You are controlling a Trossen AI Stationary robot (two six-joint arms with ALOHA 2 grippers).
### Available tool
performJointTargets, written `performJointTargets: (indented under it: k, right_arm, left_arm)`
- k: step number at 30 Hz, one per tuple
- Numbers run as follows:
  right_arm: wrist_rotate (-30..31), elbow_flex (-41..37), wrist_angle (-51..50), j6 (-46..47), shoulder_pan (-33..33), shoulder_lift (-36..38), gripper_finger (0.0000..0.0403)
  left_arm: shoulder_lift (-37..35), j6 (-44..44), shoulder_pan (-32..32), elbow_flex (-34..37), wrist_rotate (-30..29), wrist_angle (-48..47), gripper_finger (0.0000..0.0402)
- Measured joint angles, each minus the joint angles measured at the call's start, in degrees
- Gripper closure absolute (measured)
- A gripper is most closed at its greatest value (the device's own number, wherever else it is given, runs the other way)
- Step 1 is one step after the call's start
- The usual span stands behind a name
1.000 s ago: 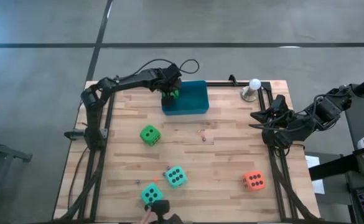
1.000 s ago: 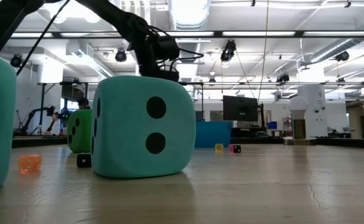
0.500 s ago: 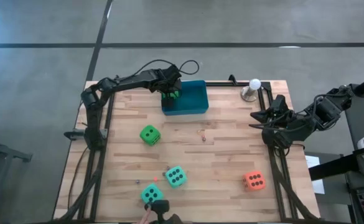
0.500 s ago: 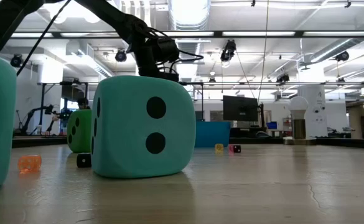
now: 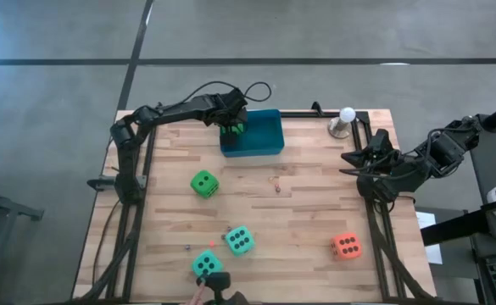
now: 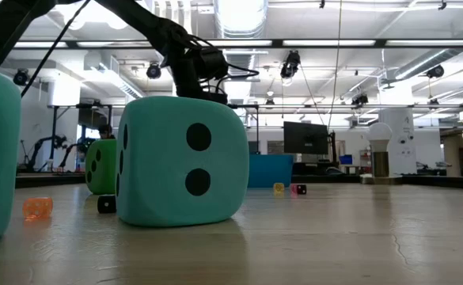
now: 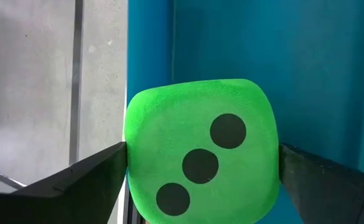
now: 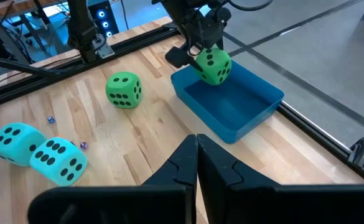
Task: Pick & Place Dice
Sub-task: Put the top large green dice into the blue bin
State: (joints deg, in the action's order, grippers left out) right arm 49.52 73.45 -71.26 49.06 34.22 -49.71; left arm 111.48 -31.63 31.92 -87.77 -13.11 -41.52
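From above, the wooden bench (image 5: 307, 212) fills the middle of the view; the left arm reaches in from nine o'clock toward twelve, and the left gripper (image 5: 231, 125) hangs over the left end of the blue tray (image 5: 264, 148), which sits at the bench's twelve o'clock edge; between its jaws is a bright green die (image 7: 200, 162), three pips showing on the face toward the wrist camera; the jaws stand wide, the dark fingers (image 7: 88, 180) flanking the die on either side, and whether they still press it I cannot tell; in the right wrist view that die (image 8: 211, 66) is above the tray (image 8: 256, 112), clear of its floor; moving rightward across the bench, the second green die (image 5: 203, 183) lies near nine o'clock of the bench's centre, well apart from the tray; two teal dice sit toward six o'clock, one (image 5: 207, 265) near the front edge and the other (image 5: 240, 241) just beside it at its one o'clock; a few tiny dice (image 5: 275, 181) lie scattered near the centre; the orange-red die (image 5: 346, 246) rests toward four o'clock; a white ball on a stand (image 5: 344, 121) stands at the one o'clock corner; the right gripper (image 5: 353, 163) waits at three o'clock by the bench's edge, its jaws closed together on nothing.
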Motion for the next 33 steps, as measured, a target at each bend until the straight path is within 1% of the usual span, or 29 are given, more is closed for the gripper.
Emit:
performJointTargets:
  k: [4,10,22,25,29,33]
  right_arm:
    - [-0.01,0.00,0.01,-0.02,0.01,0.00,0.0394]
    - [0.00,0.00,0.00,0.00,0.00,0.00,0.0394]
    - [0.00,0.00,0.01,-0.01,0.00,0.01,0.0394]
    - [-0.02,0.00,0.00,0.00,0.01,0.00,0.0394]
    - [-0.01,0.00,0.00,0.00,0.00,0.00,0.0394]
    - [-0.02,0.00,0.00,0.00,0.00,0.00,0.0394]
  left_arm:
    - [0.00,0.06,0.02,0.00,-1.36,0.00,0.0002]
    - [-0.02,0.06,0.04,0.00,-1.48,0.02,0.0008]
    - [-0.02,0.07,0.02,0.00,-1.46,0.01,0.0038]
    - [-0.02,0.04,0.02,0.00,-1.24,-0.02,0.0030]
    - [-0.04,-0.09,0.00,0.00,-1.05,-0.02,0.0007]
    - [-0.04,-0.09,0.00,0.00,-1.05,-0.02,0.0011]
